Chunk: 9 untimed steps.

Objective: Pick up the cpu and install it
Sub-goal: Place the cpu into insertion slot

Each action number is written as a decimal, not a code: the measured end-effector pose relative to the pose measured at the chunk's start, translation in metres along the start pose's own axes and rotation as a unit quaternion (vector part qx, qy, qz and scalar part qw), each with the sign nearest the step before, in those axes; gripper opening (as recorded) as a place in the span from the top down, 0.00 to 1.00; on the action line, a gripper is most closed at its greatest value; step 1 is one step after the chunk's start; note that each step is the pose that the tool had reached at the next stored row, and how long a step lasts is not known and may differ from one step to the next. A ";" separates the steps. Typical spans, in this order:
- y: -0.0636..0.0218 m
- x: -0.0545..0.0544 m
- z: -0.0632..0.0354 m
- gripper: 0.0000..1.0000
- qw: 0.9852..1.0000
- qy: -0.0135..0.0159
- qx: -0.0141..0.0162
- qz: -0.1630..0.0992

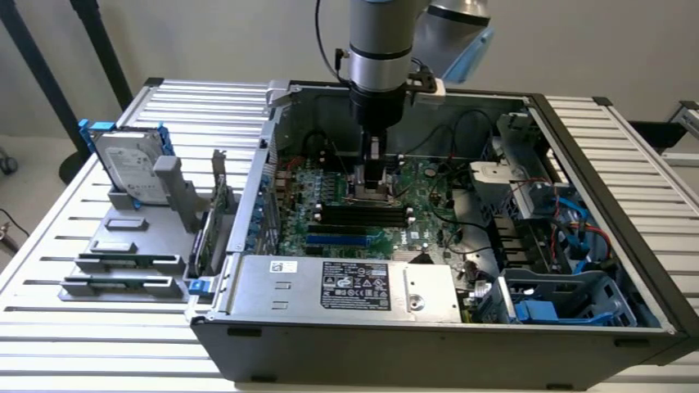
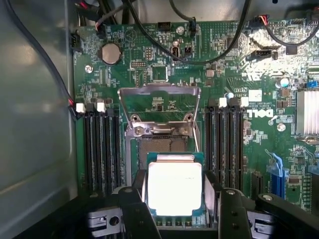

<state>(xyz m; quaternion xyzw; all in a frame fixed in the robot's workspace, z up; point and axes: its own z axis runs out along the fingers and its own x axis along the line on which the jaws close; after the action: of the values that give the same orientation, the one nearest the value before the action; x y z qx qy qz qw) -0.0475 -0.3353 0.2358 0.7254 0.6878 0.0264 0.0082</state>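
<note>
The cpu (image 2: pixel 174 186), a flat square chip with a bright silver top and a thin green rim, sits between my gripper's two black fingers (image 2: pixel 141 191). My gripper (image 2: pixel 175 193) is shut on it by its two opposite sides. It hangs just over the open dark socket (image 2: pixel 162 144) on the green motherboard (image 2: pixel 259 134), partly covering it. The socket's metal load plate (image 2: pixel 159 107) is flipped up behind it. In the exterior view my gripper (image 1: pixel 375 188) reaches straight down into the open computer case (image 1: pixel 437 327), over the middle of the board.
Black memory slots (image 2: pixel 99 149) (image 2: pixel 224 144) flank the socket. Black cables (image 2: pixel 209 55) loop across the board's far side. Outside the case, at the exterior view's left, a hard drive in a blue frame (image 1: pixel 129 168) stands on a grey holder (image 1: pixel 126 262) with memory sticks.
</note>
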 end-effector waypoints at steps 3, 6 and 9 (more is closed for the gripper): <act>-0.0002 0.000 0.0053 0.45 1.000 0.000 0.000 -0.006; -0.0005 0.000 0.0106 0.45 1.000 0.001 0.000 -0.013; -0.0007 0.000 0.0140 0.45 1.000 0.001 0.000 -0.019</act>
<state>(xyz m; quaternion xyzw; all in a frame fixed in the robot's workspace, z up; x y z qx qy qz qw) -0.0475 -0.3353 0.2218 0.7125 0.7011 0.0271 0.0079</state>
